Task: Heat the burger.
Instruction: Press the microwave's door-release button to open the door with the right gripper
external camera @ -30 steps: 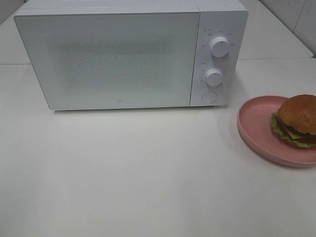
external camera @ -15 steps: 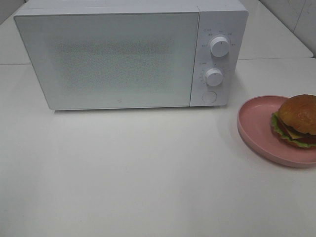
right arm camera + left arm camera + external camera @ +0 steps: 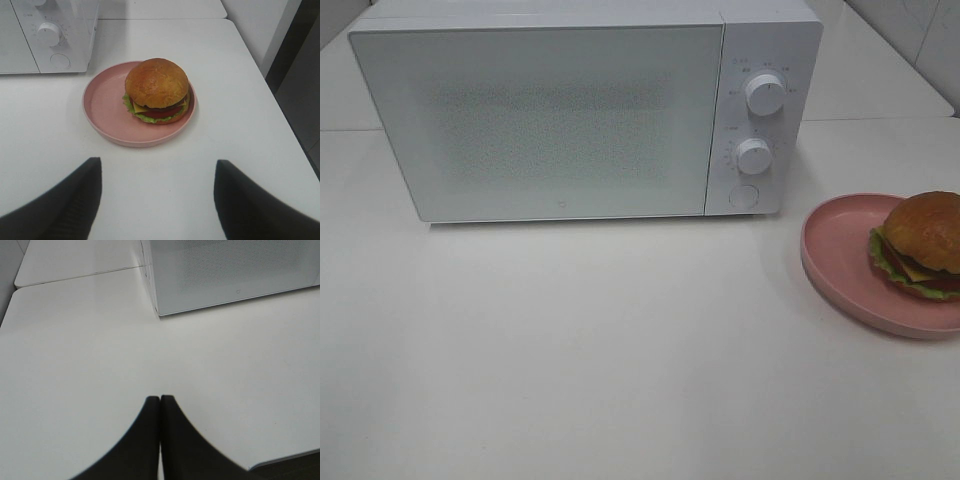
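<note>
Right claw point(image 3: 157, 164) is spread wide, holds nothing, and hangs over bare table point(image 3: 150, 210). Straight ahead of it, in line with the gap between its fingers, is the burger point(image 3: 157, 90). Burger is apart from the claw and nothing touches it. It sits upright on a pink plate point(image 3: 102, 107), off-centre, on the plate's half away from the microwave. Bun is on top; lettuce, cheese and tomato show at the edge. Past the plate and to its left in the high view is a white microwave point(image 3: 30, 45), door shut. Its panel end is near the plate, with two knobs point(image 3: 764, 93) and a round button point(image 3: 745, 196). Left claw point(image 3: 160, 399) is pressed together, empty, over the table. The microwave's far front corner is ahead of it, well apart.
</note>
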